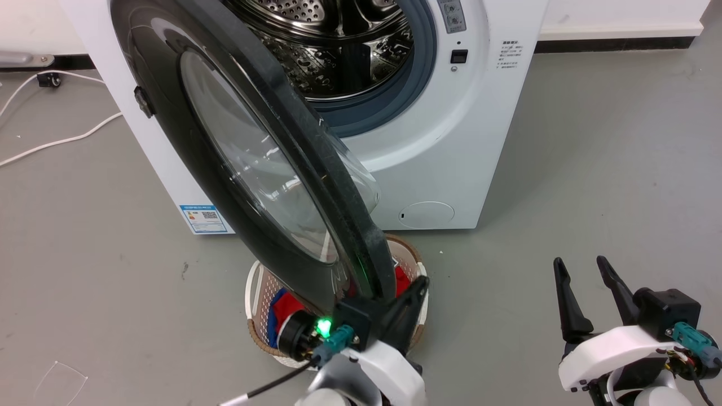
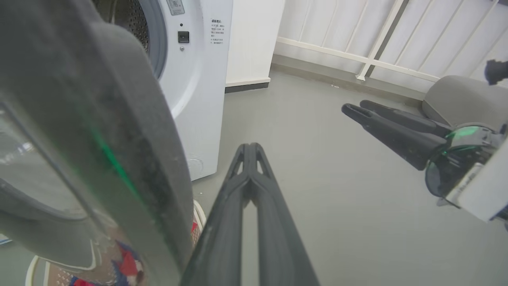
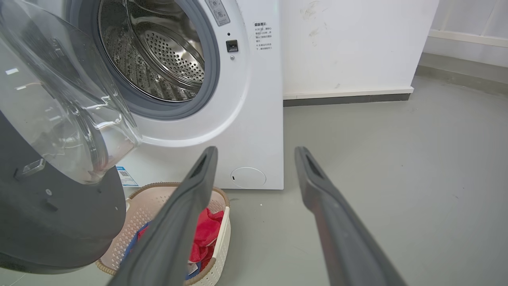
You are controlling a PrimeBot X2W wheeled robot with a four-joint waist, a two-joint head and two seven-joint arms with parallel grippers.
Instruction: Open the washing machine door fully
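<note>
left gripper (image 1: pixel 420 283), fingers pressed together, sits just beside the lower rim of the washing machine door (image 1: pixel 248 169), which hangs from the left edge of the washing machine (image 1: pixel 451 141), roughly half swung out. more swing is left, i judge. right gripper (image 1: pixel 581 262), fingers apart, holds nothing.

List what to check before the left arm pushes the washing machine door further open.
1. Door fully open: not ok; the washing machine door stands only partway out from the washing machine.
2. Left gripper shut for pushing: ok, fingers together.
3. Left gripper touching the door's rim: cannot tell; it is close beside it.
4. Right gripper out of the way: ok, open and well apart from the door.
5. Door clears the basket beneath its lower edge: cannot tell.
</note>
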